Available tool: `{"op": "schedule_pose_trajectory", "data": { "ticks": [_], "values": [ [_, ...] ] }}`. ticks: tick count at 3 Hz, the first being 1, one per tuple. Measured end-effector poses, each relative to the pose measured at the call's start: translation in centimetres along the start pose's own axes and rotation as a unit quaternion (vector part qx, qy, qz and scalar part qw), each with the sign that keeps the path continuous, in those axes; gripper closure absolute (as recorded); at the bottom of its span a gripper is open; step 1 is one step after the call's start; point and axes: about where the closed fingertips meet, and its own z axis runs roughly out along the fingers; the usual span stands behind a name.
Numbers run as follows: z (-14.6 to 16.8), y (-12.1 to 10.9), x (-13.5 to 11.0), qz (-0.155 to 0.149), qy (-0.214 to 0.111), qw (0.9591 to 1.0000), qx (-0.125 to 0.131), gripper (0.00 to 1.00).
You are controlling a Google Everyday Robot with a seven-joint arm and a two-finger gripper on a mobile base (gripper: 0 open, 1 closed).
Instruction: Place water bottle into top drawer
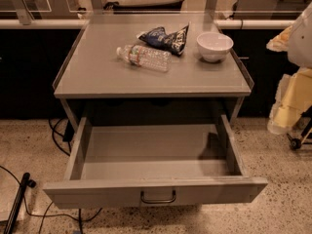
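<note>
Jaws far right; top drawer open; water bottle lying on tabletop.

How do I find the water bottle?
On the grey tabletop above the open top drawer, away from the gripper at the picture's right edge, the water bottle lies on its side. Unlike the blue snack bag and white bowl to its right, it is see-through.

Your top drawer stands open, its inside free from above. On the tabletop, a snack bag lies just behind the water bottle, a bowl near. Your gripper hangs beyond the table's right edge.
</note>
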Motion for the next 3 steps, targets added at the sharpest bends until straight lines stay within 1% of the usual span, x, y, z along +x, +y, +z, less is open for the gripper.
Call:
{"op": "schedule_pose_trajectory", "data": {
  "ticks": [1,2,3],
  "values": [
    [0.0,0.0,0.0,0.0,0.0,1.0,0.0,0.0],
    [0.8,-1.0,-3.2,0.005,-0.033,0.9995,0.0,0.0],
    [0.9,-4.1,-8.0,-0.004,-0.09,0.9959,0.004,0.0]
  ]
}}
